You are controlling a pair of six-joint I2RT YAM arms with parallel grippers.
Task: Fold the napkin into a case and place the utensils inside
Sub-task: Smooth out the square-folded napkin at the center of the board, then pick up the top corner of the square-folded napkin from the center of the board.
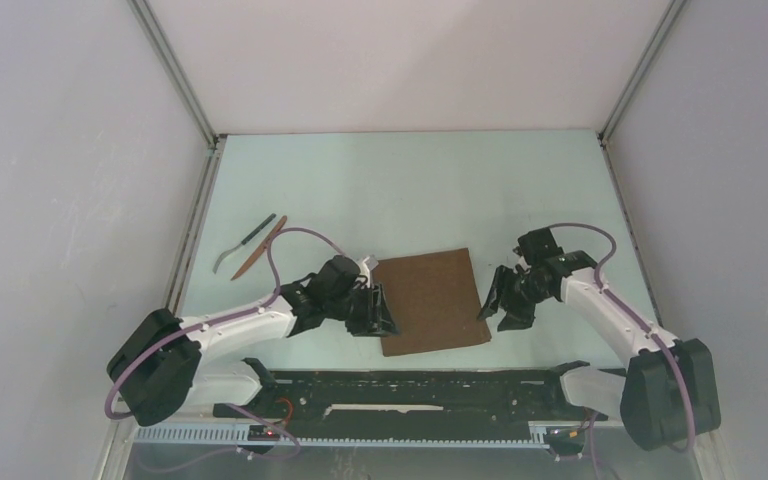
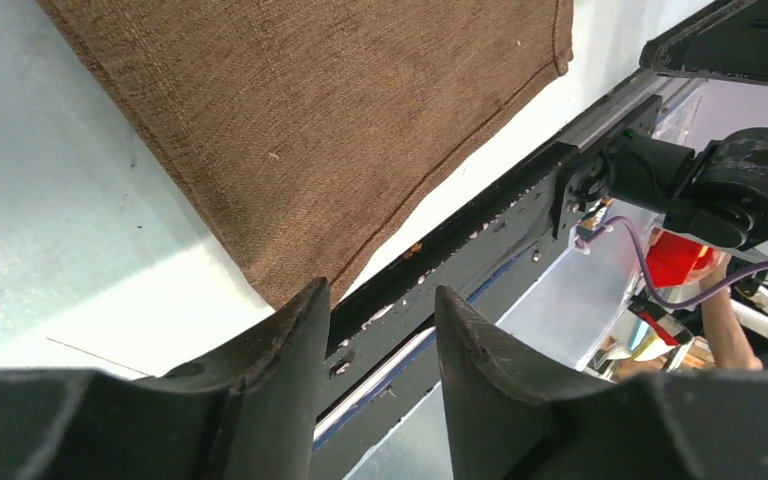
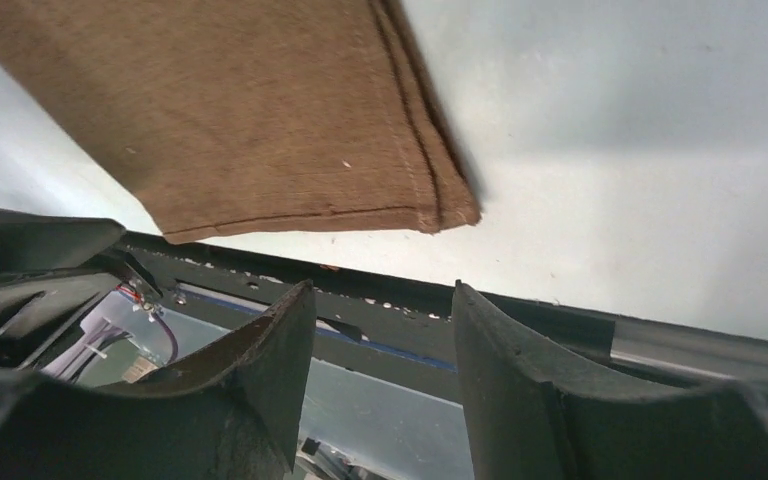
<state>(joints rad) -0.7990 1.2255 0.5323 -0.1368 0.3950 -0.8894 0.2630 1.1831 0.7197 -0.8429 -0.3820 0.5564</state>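
Note:
The dark brown napkin (image 1: 430,300) lies flat on the pale table as a folded rectangle, with doubled layers at its corner (image 3: 440,200). No narrow case shows in any view. My left gripper (image 1: 378,318) is at the napkin's left edge near its front corner (image 2: 290,280), open and empty (image 2: 380,295). My right gripper (image 1: 497,308) hovers just off the napkin's right edge, open and empty (image 3: 385,290). The utensils lie at the far left: a dark-handled fork (image 1: 250,235) and beside it a reddish-brown knife (image 1: 260,248).
A black slotted rail (image 1: 410,385) runs along the table's near edge, just in front of the napkin. White walls with aluminium corner posts (image 1: 195,110) enclose the table on three sides. The utensils lie close to the left wall.

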